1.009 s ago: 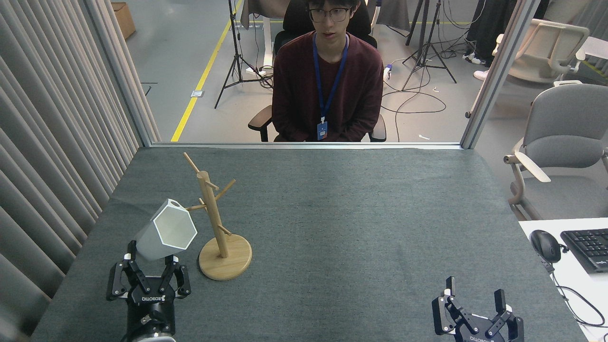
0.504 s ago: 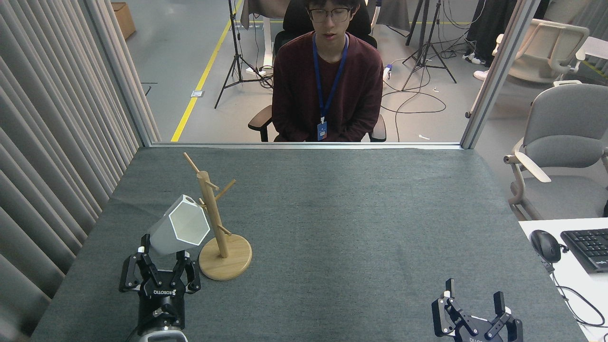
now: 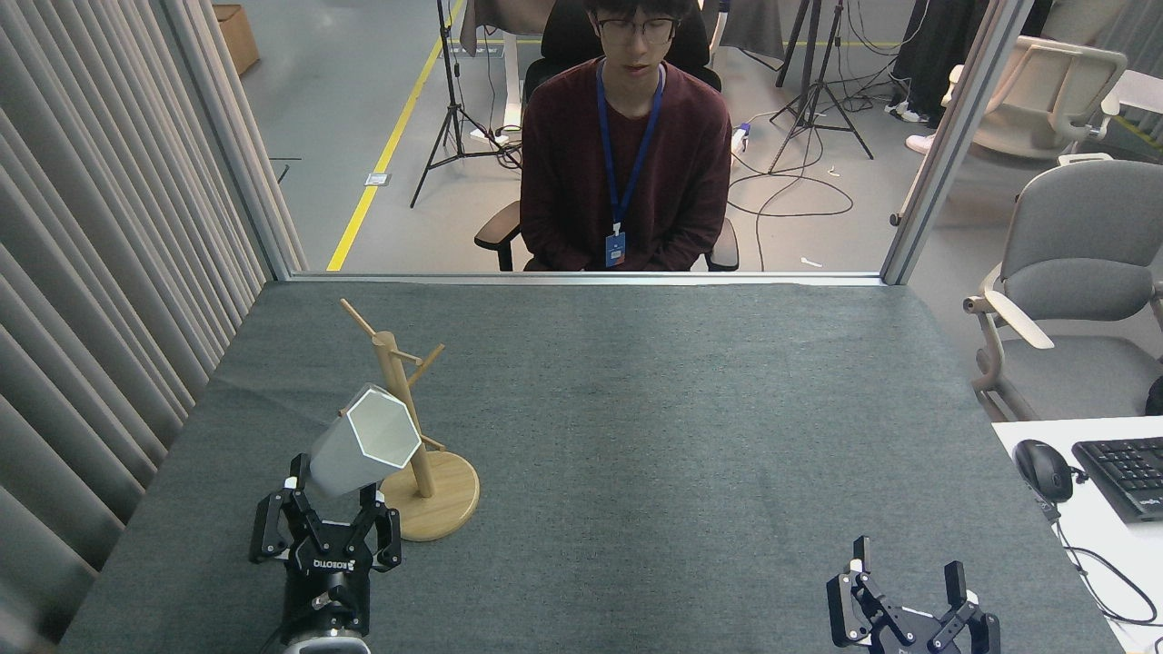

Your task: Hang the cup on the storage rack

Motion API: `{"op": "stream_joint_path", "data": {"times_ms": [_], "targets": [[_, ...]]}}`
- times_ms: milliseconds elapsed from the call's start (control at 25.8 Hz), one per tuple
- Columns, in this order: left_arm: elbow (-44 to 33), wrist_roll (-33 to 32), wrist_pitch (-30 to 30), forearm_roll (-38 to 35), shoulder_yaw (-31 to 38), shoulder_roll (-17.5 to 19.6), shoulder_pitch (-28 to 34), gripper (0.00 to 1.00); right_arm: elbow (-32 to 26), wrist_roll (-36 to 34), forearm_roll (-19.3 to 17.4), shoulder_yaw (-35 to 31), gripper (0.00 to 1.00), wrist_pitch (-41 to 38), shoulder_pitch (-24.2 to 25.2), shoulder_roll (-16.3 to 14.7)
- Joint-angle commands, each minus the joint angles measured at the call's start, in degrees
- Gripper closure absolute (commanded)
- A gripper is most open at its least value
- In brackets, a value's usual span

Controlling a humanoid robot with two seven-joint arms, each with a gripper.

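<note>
Grey felt-covered table (image 3: pixel 690 436); pleated beige curtain (image 3: pixel 100 236) at left. Beyond, grey concrete floor (image 3: pixel 336 100) with yellow line (image 3: pixel 386 154), black tripods (image 3: pixel 818 91), grey padded armchair (image 3: pixel 1077 263) at right.

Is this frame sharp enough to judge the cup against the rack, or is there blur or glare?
Head view: sharp, evenly lit, no glare; cup and rack crisp with soft shadows; only the curtain at the left edge looks stretched.

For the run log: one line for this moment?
left gripper: holding cup | cup against rack, not hung | right gripper: open, idle
</note>
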Motion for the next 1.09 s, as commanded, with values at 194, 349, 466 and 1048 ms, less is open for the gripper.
{"op": "stream_joint_path", "data": {"times_ms": [194, 349, 466, 1048], "targets": [[-0.5, 0.7, 0.4, 0.2, -2.6, 0.2, 0.4, 0.01, 0.0, 0.0, 0.0, 0.0, 0.02, -0.1, 0.0, 0.0], [-0.9, 0.7, 2.5, 0.2, -5.0, 0.4, 1.4, 0.01, 0.1, 0.0, -0.1, 0.0, 0.02, -0.1, 0.0, 0.0], [-1.8, 0.7, 2.8, 0.2, -5.7, 0.4, 2.0, 0.01, 0.1, -0.2, -0.1, 0.0, 0.02, -0.1, 0.1, 0.1], [-18.6, -1.5, -13.4, 35.8, -5.3, 2.3, 11.0, 0.01, 0.0, -0.2, 0.0, 0.3, 0.02, -1.8, 0.9, -0.1]]}}
